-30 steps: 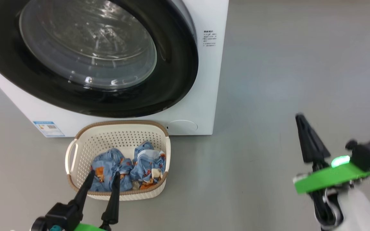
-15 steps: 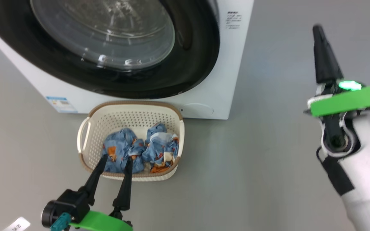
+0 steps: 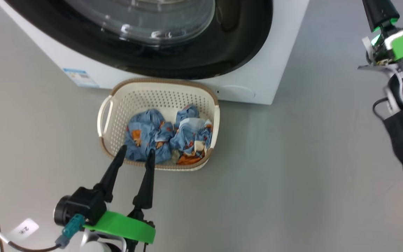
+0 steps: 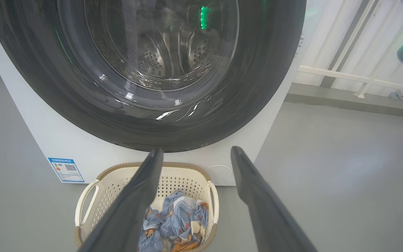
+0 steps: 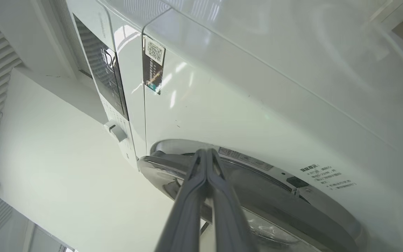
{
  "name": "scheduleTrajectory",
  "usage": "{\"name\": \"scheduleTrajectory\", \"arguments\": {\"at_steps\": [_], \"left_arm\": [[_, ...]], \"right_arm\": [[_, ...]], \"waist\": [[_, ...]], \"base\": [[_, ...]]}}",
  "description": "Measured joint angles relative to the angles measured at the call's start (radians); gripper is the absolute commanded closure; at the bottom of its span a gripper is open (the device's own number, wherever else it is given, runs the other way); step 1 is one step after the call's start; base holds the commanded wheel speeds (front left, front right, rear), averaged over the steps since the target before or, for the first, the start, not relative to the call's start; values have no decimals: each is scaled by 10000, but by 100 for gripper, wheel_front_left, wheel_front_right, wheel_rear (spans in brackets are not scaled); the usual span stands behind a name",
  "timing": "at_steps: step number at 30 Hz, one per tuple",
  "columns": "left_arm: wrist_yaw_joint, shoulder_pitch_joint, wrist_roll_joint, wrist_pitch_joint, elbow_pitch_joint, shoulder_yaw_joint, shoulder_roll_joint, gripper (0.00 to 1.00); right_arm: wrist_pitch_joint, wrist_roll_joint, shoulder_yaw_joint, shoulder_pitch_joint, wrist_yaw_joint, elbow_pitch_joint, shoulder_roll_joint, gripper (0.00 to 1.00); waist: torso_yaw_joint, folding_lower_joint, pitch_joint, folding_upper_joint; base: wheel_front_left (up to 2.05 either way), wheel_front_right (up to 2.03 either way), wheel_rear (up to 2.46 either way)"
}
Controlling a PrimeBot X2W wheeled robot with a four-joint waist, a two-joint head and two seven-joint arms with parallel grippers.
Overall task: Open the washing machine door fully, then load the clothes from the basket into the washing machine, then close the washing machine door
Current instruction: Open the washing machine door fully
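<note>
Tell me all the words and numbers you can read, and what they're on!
"2", then an unclear mark: on the white cable tag.
Too small to read: the blue label sticker on the washing machine.
Blurred: the black sticker with a QR code.
Blurred: the small print on the machine's front.

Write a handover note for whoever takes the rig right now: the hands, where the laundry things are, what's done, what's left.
The left hand is open and empty, poised over the near rim of the basket.
The right hand is shut and empty, raised with its fingertips aimed at the right edge of the washing machine door; contact is unclear.
The basket sits on the floor in front of the washing machine, with the clothes bunched inside it.
Done: nothing yet; the door is not swung open.
Left: open the door fully, load the clothes, close the door.
</note>
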Motion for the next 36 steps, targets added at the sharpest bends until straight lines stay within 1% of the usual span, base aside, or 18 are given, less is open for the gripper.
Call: {"name": "scheduleTrajectory", "arguments": {"at_steps": [3,9,10,15,16,19,24,36], "left_arm": [[65,-127,-73,0,-82,-130,-4,0],[238,-430,-261,0,-159,-341,-10,0],[238,-430,-261,0,-159,-341,-10,0],[332,-541,-318,0,-240,-514,-13,0],[336,-655,-328,0,-265,-573,-15,0],[424,-715,-336,0,-339,-721,-21,0],[499,-911,-443,0,-408,-922,-29,0],[602,-1190,-596,0,-562,-1358,-36,0]], "right_arm": [[1131,589,6,-338,0,259,-138,100],[3218,1220,0,-885,0,901,-332,100],[3218,1220,0,-885,0,901,-332,100],[4500,1442,-58,-1348,0,1383,-330,100],[4916,1572,-105,-1528,0,1570,-318,100],[5459,1613,-134,-1773,0,1833,-311,100],[5975,1586,-219,-2296,-2,2199,-297,100],[6159,993,-401,-3257,-2,2600,-263,100]], "waist": [[132,-1,279,0],[374,0,795,0],[374,0,795,0],[533,0,1156,0],[588,0,1273,0],[662,-1,1426,0],[778,-1,1692,0],[1131,-1,2240,0]], "base": [[0,0,0],[0,0,0],[0,0,0],[0,0,0],[0,0,0],[0,0,0],[0,0,0],[0,0,0]]}}
